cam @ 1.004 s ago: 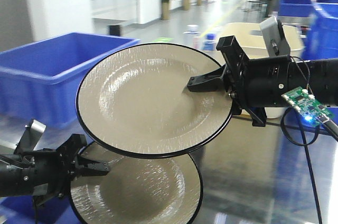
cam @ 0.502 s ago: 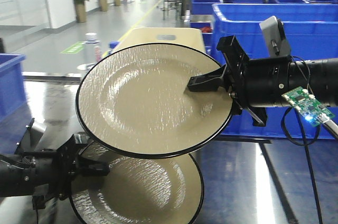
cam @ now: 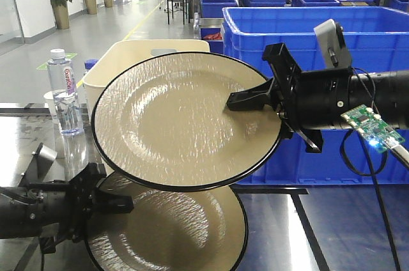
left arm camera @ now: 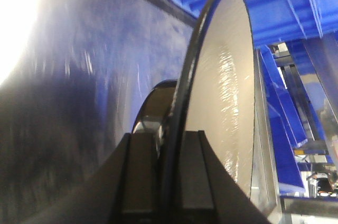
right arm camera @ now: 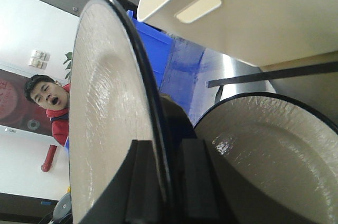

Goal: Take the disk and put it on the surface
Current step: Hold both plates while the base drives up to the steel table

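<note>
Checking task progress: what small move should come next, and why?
Probably ease the left hand down until the lower disk lies on the glossy surface; it already sits low, while the right hand holds the upper disk tilted above it.

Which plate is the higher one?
The plate in the right pincer; the other plate, in the left pincer, is below it.

Both arms were matt black. The right arm (cam: 332,98) had a thick cylindrical wrist with a grey camera block (cam: 331,42) on top. Beside it sat a small green circuit board (cam: 369,128) with white connectors and a lit blue light, trailing thin black cables (cam: 378,216). The right gripper (cam: 234,104) and left gripper (cam: 112,189) had flat, angular black fingers. The left arm (cam: 29,213) bore a grey bracket (cam: 42,158).
</note>
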Controlling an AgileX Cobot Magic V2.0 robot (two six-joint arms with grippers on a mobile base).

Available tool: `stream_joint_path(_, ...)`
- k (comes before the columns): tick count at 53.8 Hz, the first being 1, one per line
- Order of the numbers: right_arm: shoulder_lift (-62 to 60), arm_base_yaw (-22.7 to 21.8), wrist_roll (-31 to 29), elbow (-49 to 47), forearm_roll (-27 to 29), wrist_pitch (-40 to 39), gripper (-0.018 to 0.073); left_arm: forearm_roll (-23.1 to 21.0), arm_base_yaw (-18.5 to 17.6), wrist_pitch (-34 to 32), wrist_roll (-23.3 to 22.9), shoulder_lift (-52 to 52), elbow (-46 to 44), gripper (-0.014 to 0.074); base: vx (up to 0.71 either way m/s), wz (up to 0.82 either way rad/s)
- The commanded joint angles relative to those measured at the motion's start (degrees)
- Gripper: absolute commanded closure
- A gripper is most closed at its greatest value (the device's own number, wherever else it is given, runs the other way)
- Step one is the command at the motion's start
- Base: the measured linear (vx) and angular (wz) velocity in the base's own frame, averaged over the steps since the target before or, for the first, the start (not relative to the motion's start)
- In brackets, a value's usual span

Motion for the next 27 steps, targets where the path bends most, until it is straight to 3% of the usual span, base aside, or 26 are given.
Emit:
stream_joint_path(1,-2.54,-0.37,0.46,-2.41,6.6,-2.39,0.0567,-6.34,-0.11,1.88,-0.95,-2.57,-1.69,0.0598,0.14,0.02)
stream_joint_path(27,-2.54,-0.37,0.46,-2.41,6.6,-2.56,0.0567,-6.34,-0.11,1.88,-0.95,-2.57,-1.69,0.0598,0.07,-0.01)
